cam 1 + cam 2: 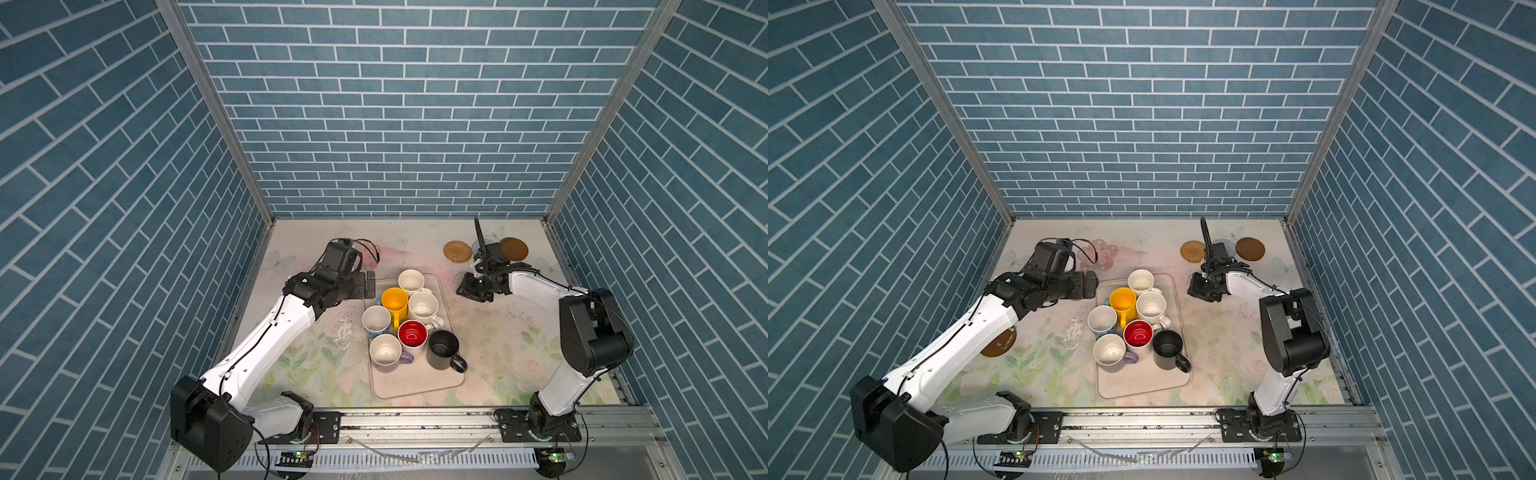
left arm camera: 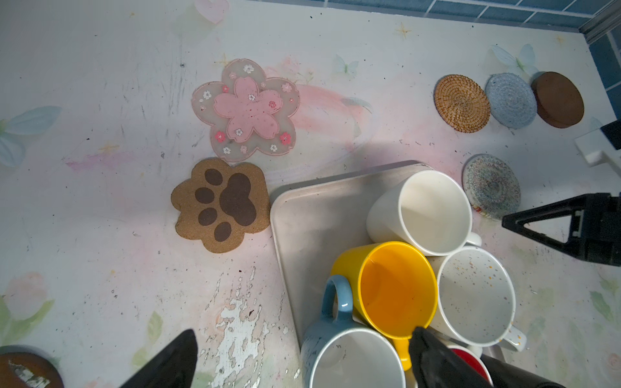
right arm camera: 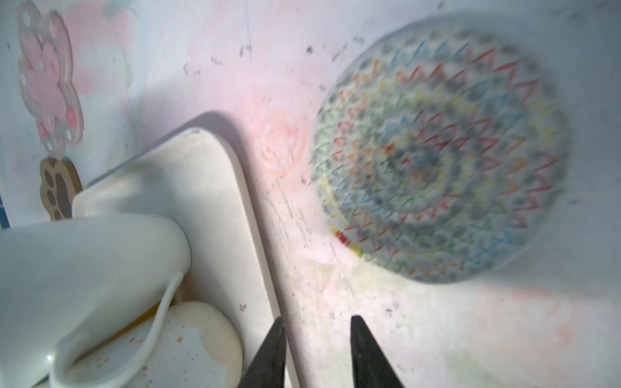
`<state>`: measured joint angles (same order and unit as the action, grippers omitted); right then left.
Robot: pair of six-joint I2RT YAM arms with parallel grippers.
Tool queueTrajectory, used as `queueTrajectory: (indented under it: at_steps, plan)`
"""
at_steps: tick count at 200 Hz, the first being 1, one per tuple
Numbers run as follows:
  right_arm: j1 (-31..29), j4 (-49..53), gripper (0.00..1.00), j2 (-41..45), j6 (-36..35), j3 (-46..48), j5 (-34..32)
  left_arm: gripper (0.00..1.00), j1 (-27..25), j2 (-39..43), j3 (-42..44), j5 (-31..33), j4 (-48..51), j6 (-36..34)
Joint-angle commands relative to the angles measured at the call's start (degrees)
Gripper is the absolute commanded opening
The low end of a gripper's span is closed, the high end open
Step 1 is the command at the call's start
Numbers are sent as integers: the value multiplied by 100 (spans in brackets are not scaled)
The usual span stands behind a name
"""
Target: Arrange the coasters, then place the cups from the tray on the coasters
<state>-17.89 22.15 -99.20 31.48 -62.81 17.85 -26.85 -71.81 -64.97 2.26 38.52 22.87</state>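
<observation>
Several cups stand crowded on the cream tray: yellow, black, red-inside, light blue and cream among them. My left gripper is open above the tray's far-left corner, over the light blue cup. The paw coaster and the pink flower coaster lie beyond it. My right gripper is narrowly open and empty, right of the tray's far corner, by the multicoloured woven coaster. The rattan, blue knit and brown coasters sit in a row at the back right.
Another brown disc lies half under my left forearm at the left. Blue brick walls close the back and sides. A metal rail carrying both arm bases runs along the front edge.
</observation>
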Motion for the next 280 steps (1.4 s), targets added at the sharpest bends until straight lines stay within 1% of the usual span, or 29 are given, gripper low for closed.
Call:
queueTrajectory:
  at_steps: [1, 49, 72, 101, 148, 189, 223, 280]
  plan:
    - [208, 225, 35, -112, -45, -313, 64, 99, 37, -158, -223, -31, 50, -120]
    - [404, -96, 37, -725, 77, -605, 167, 99, 44, -315, -367, -77, 54, -213]
    - [400, -74, 37, -1075, 77, -897, 158, 99, 60, -376, -433, -77, 85, -255]
    - [388, -122, 37, -1495, 185, -1243, 312, 99, 119, -393, -489, -87, 139, -290]
    - [108, -47, 37, -1936, 278, -1865, 464, 99, 265, -401, -534, -134, 200, -337]
    - [-15, -29, 36, -2364, 444, -2404, 594, 99, 316, -440, -518, -191, 195, -337]
    - [-157, 51, 36, -2604, 472, -2797, 479, 99, 344, -457, -516, -174, 230, -388]
    - [-318, 122, 35, -3223, 606, -3487, 586, 99, 436, -431, -543, -182, 339, -443]
